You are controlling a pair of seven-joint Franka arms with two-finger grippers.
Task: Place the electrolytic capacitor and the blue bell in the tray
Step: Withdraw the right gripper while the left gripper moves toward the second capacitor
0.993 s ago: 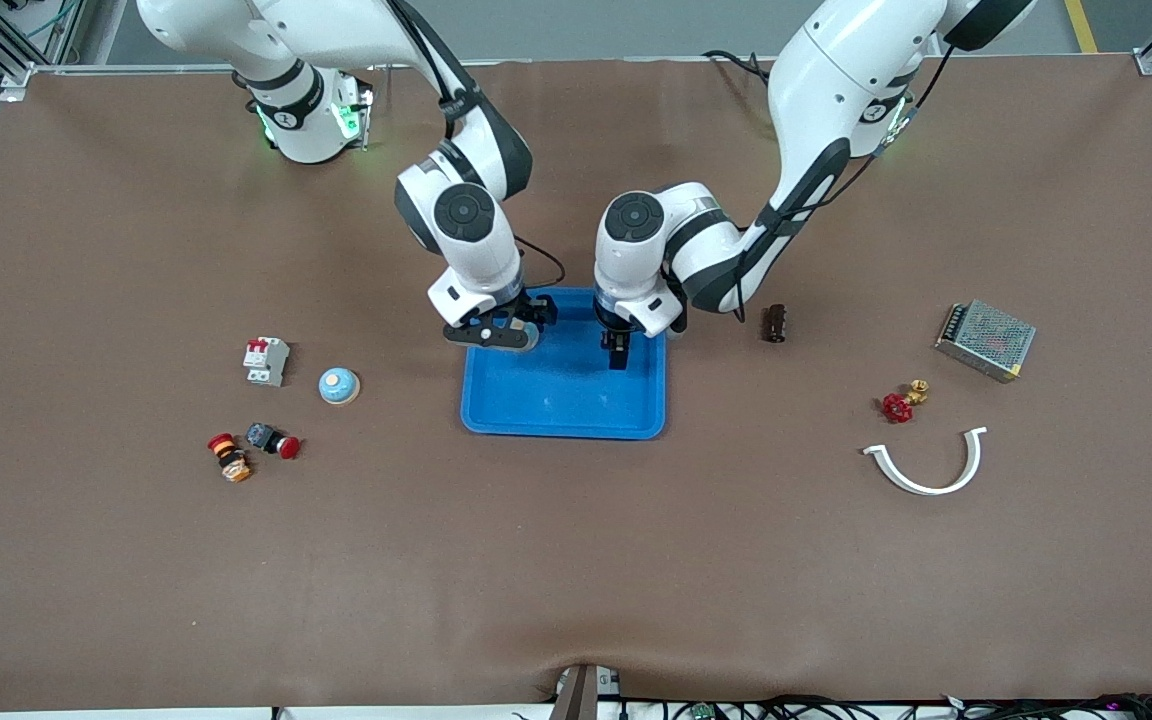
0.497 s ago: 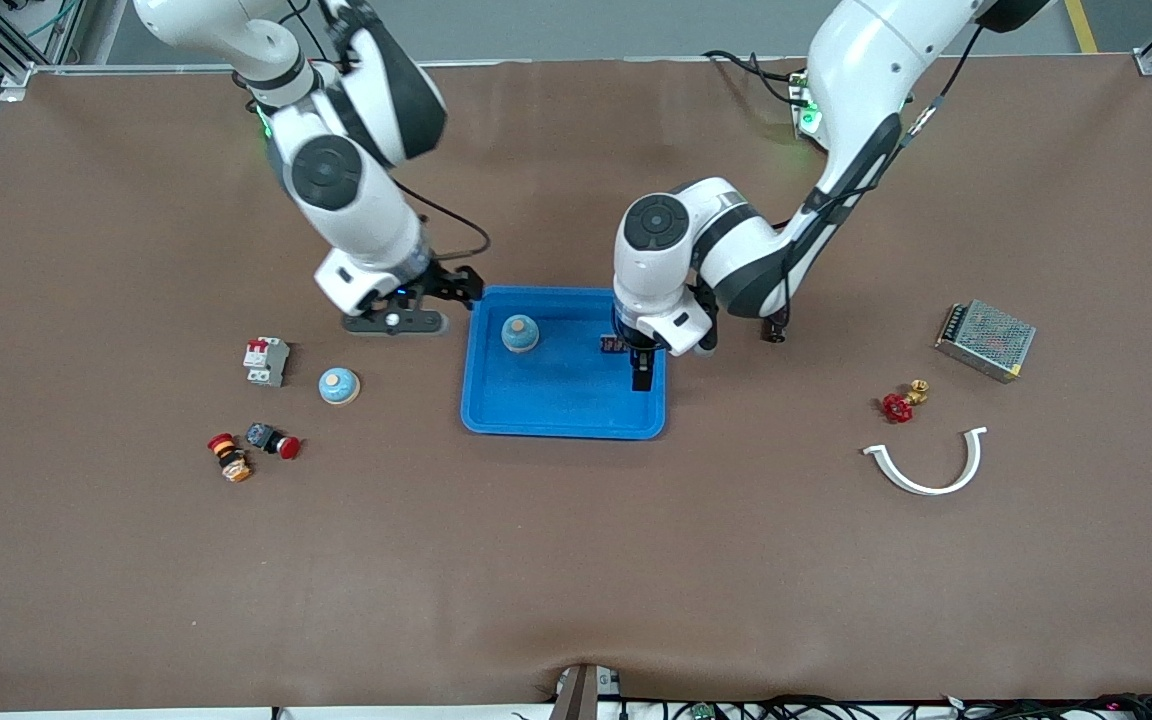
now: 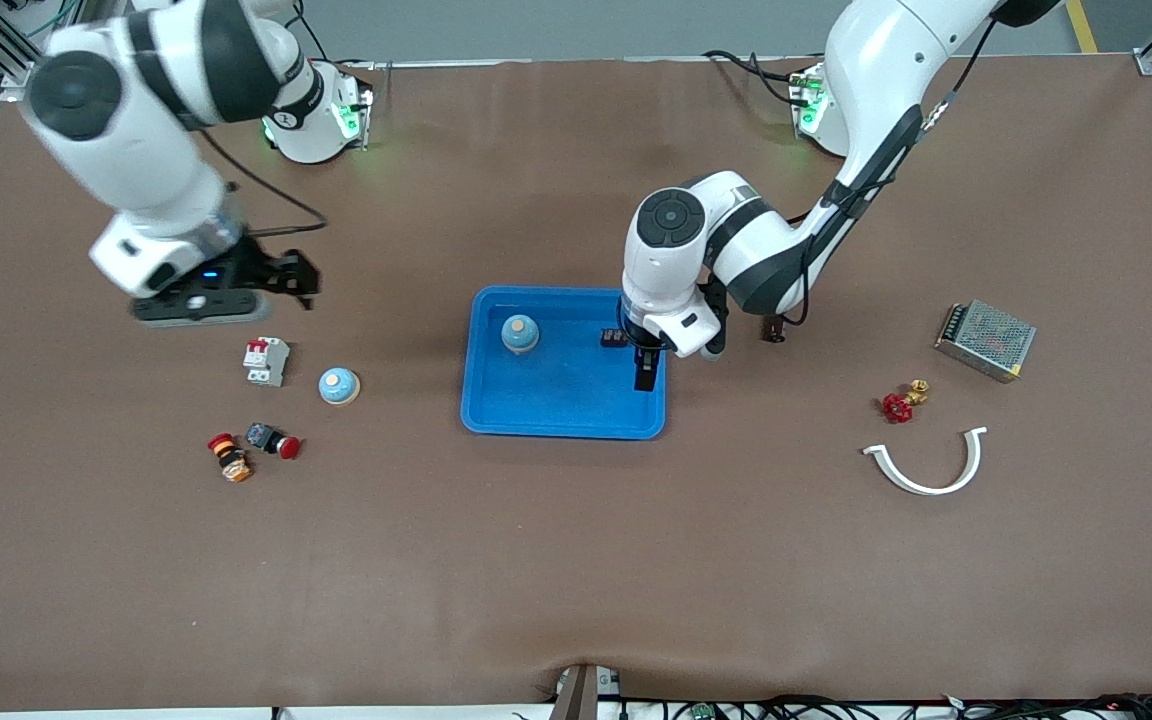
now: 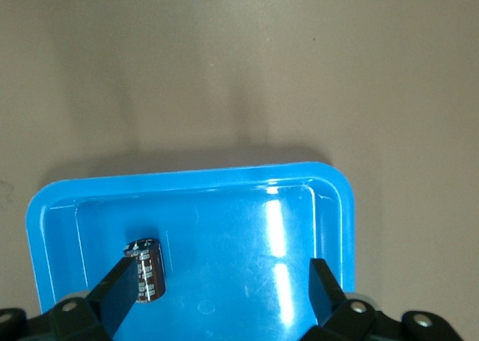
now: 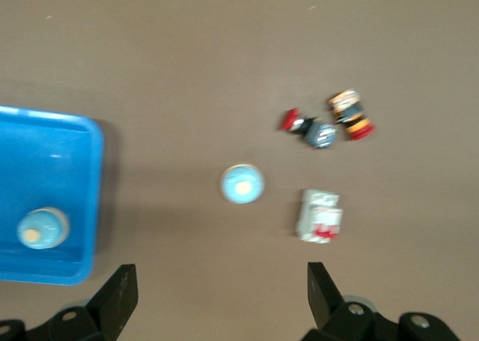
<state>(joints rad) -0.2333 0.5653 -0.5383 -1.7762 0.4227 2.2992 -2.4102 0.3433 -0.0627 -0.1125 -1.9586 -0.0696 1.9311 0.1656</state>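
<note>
Brown matting covers the surface, where the tray [image 3: 564,412] already holds the blue bell [image 3: 520,333] and the electrolytic capacitor [image 4: 146,269], both probably light, rigid and best pinched across their sides, while the left hand [image 4: 217,300] over the tray and the right hand [image 5: 218,296] over the bare surface both gape wide and empty.

No legible text, label, brand, number or sign appears in any view. The white circuit breaker [image 3: 265,361] carries red markings, but no characters can be made out on them. The metal power supply [image 3: 985,340] shows only its mesh cover. The capacitor [image 4: 147,270] in the tray [image 3: 564,425] bears light stripes on its sleeve; any printing there is too small to read
</note>
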